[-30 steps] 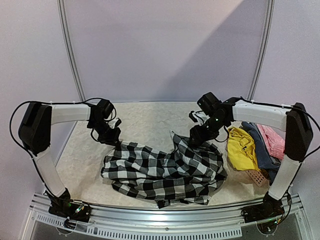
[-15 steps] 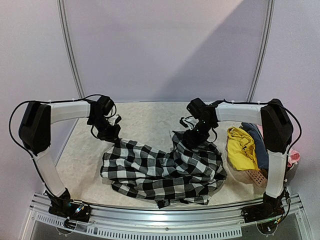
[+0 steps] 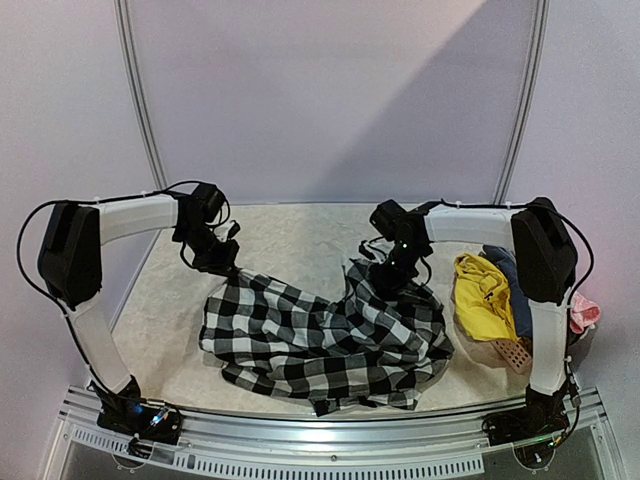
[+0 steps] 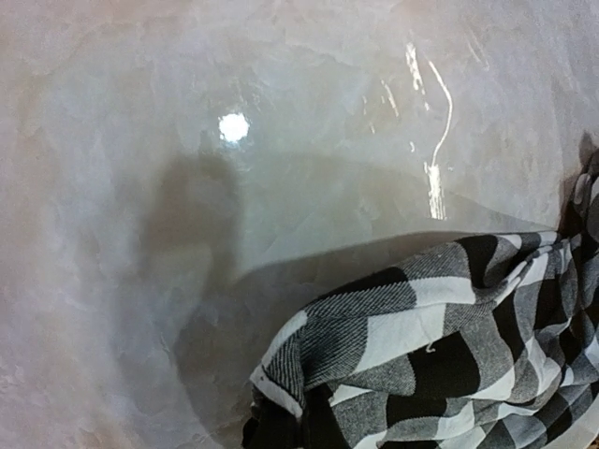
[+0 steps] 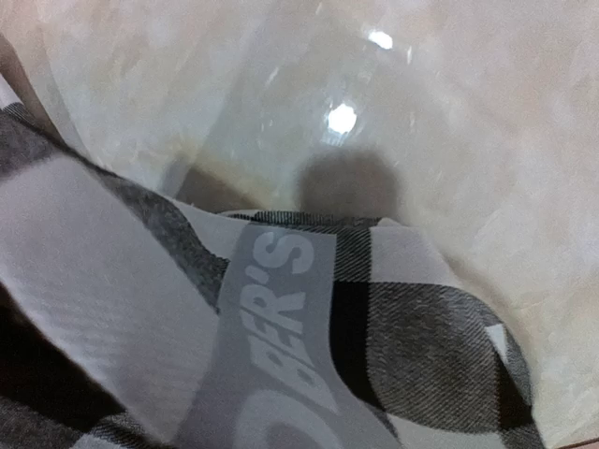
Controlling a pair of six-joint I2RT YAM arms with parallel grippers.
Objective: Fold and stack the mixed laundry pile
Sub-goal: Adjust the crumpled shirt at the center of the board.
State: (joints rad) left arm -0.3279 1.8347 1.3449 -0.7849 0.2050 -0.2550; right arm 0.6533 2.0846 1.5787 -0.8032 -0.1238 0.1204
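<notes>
Checked shirt [image 3: 330, 340] is sprawled across the middle of the pale, marbled surface [image 3: 290, 235], its black-and-white squares all rumpled and its near hem close to the near edge. Two of its far parts stand up off the surface: a corner at far left drawn to a point, and a bunched ridge at far right.

Over on the right, the rest of the laundry sits in a heap. The yellow garment [image 3: 482, 290] is on the heap's left side, just beside the shirt's right edge. The blue-grey garment [image 3: 522, 318] is tucked behind and to the right of it. The pink garment [image 3: 583, 315] peeks out at the far right, past the right arm. At the heap's near side a corner of a salmon perforated basket [image 3: 512, 352] shows.

Now the tools. The left tool [image 3: 228, 268] is pressed together, pinching the shirt's far-left corner, and its wrist view shows that corner lifted above its own shadow. The right tool [image 3: 388, 280] is down in the far-right ridge, pressed together on the shirt cloth. Its wrist view shows checked fabric and a grey label strip [image 5: 281, 327] with white letters ending "BER'S".
</notes>
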